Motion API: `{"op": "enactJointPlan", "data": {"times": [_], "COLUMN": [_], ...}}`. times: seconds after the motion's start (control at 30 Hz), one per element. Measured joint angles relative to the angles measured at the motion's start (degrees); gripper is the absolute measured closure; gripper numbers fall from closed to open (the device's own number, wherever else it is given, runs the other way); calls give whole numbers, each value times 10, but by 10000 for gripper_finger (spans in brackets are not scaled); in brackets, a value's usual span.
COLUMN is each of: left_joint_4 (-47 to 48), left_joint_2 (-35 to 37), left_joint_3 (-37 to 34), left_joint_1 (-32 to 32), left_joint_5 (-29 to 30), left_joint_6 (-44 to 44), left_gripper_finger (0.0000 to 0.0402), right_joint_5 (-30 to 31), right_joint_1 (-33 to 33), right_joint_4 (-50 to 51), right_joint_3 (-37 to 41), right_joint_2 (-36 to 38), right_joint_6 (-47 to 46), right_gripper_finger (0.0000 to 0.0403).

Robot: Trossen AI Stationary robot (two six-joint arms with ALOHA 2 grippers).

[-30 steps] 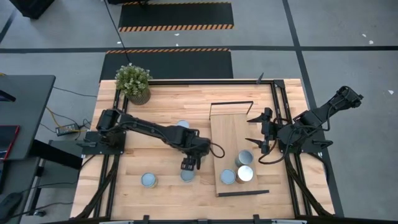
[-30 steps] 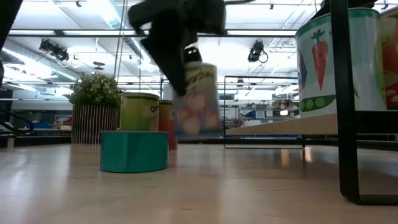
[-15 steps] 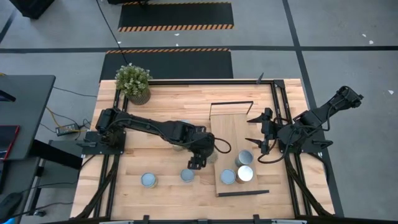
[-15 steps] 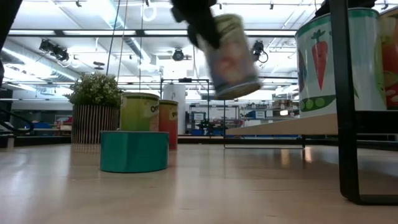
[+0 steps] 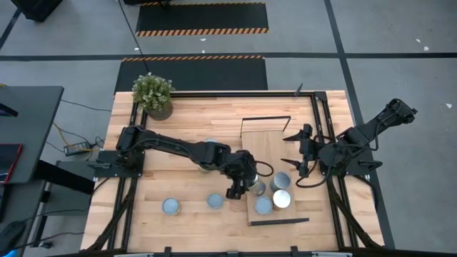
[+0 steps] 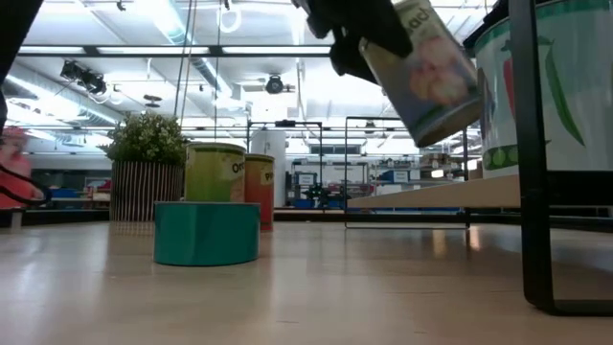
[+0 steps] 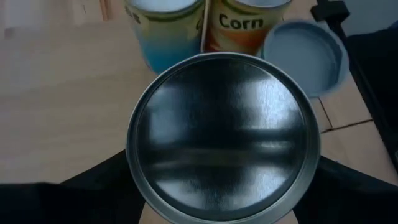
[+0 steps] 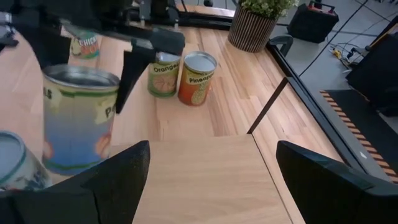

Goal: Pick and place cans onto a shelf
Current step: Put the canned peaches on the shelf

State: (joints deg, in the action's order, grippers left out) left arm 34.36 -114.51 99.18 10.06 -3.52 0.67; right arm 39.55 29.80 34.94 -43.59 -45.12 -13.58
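One can (image 6: pixel 431 67) rides tilted in our left pincer (image 5: pixel 243 184), pinched by its sides above the shelf (image 5: pixel 265 146) edge, and it has nudged one of three cans (image 5: pixel 280 190) standing there. Our right pincer (image 5: pixel 300 151) waits spread beside the shelf, clear of the worktop (image 5: pixel 186 121).

Robotics lab: hazard-striped floor mats (image 5: pixel 202 18), ceiling-mounted cameras (image 6: pixel 80 76), framed workbench (image 5: pixel 187 114).
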Motion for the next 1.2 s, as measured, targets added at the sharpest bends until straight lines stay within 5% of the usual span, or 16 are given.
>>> {"op": "enactJointPlan", "data": {"times": [0.53,1.2], "left_joint_4": [-52,60], "left_joint_2": [-11,-20], "left_joint_3": [1,-1], "left_joint_1": [-9,-4], "left_joint_5": [11,5], "left_joint_6": [20,15], "left_gripper_finger": [88,88], "right_joint_5": [3,-2], "right_joint_1": [0,0], "right_joint_4": [-16,-19], "right_joint_3": [0,0], "right_joint_2": [-5,-5], "right_joint_6": [20,14], "right_gripper_finger": [46,46]}}
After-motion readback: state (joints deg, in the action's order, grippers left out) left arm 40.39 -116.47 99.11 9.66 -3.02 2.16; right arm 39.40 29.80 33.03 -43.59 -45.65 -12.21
